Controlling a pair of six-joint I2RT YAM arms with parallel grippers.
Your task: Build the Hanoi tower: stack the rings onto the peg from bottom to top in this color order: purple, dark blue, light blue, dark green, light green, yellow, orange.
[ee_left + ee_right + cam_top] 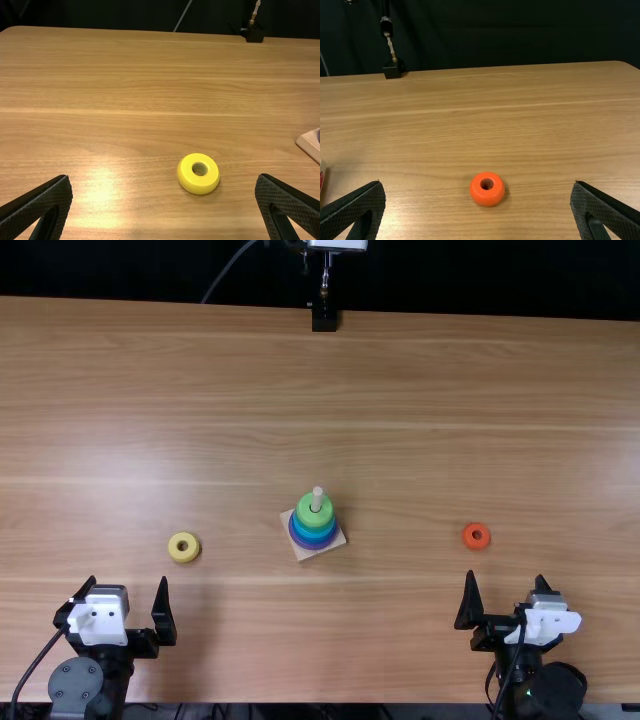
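Pale round wooden peg (317, 497) wears a purple-to-green ring stack (315, 529); thick yellow ring (175, 553) lies left of it, thick orange ring (470, 542) right. My left gripper (127, 582) and right gripper (505, 580) hold jaws apart.

Bottom of the pale round wooden peg (317, 499) is buried in the stacked round coloured rings (314, 520) lol
Top view: lower rings are mostly just rims, can't sort every shade. They cover the middle of the pale square wooden base (303, 554) too, and both wrist views crop it. Black block-footed stand (325, 319) gets its top chopped off in the top view.
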